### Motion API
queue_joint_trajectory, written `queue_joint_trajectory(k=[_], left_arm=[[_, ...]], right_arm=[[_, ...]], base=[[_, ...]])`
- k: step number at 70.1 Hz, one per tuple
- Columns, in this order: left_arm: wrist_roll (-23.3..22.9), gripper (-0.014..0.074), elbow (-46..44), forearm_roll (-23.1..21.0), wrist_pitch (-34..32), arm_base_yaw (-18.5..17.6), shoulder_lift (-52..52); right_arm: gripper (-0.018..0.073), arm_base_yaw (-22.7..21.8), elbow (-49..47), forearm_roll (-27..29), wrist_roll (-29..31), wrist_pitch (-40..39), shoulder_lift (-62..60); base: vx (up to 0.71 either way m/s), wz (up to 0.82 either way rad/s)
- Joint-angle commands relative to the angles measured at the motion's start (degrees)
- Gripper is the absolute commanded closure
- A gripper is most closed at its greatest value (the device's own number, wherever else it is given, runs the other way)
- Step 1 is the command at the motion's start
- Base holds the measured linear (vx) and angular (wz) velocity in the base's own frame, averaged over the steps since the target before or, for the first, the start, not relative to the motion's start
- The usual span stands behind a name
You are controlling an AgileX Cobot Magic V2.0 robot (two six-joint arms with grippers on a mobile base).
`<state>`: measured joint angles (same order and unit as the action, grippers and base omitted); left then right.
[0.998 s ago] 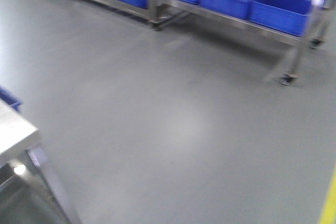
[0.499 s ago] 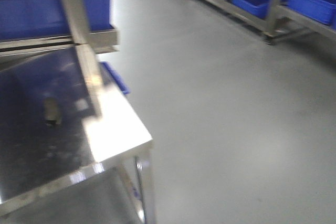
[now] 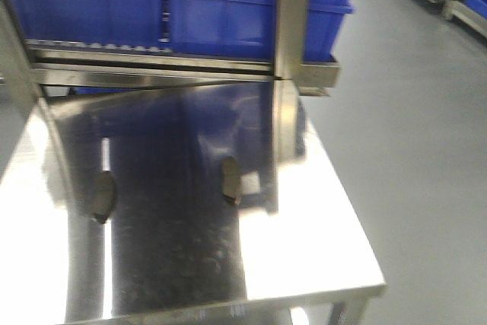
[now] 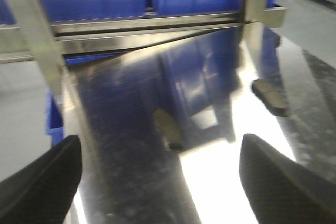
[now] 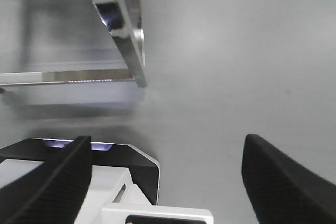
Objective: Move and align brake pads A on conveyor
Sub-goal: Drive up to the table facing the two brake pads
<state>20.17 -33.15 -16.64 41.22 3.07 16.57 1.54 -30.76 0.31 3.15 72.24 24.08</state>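
While front shows two pads [image 3: 231,180] [image 3: 103,194] on tabletop [image 3: 319,226], right wrist shows floor [image 5: 220,51].

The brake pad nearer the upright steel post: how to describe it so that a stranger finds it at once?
Find the shiny steel tabletop by the blue bins. On it, beside the reflection of the upright post, lies a dark oblong brake pad. Its neighbour, the other pad, lies farther left, away from the post.
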Motion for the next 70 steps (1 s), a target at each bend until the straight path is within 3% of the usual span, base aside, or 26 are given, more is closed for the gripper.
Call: queue_joint_trajectory(k=[1, 24, 70], left_arm=[[-0.02, 0.0011, -1.36, -1.07, -4.15, -0.23, 0.64], [-0.02, 0.0011, -1.36, -1.07, -4.15, -0.23, 0.64], [-0.02, 0.0011, -1.36, -1.07, -4.15, -0.23, 0.64]], right_arm=[[-0.0006, -0.24, -1.51, -0.31, 0.47, 0.99, 0.62], [-0.0006, -0.24, -1.51, -0.31, 0.47, 0.99, 0.62], [-0.0006, -0.24, -1.51, -0.31, 0.47, 0.99, 0.62]], base=[[0.2, 0.6], [0.19, 0.38], [0.13, 0.0]])
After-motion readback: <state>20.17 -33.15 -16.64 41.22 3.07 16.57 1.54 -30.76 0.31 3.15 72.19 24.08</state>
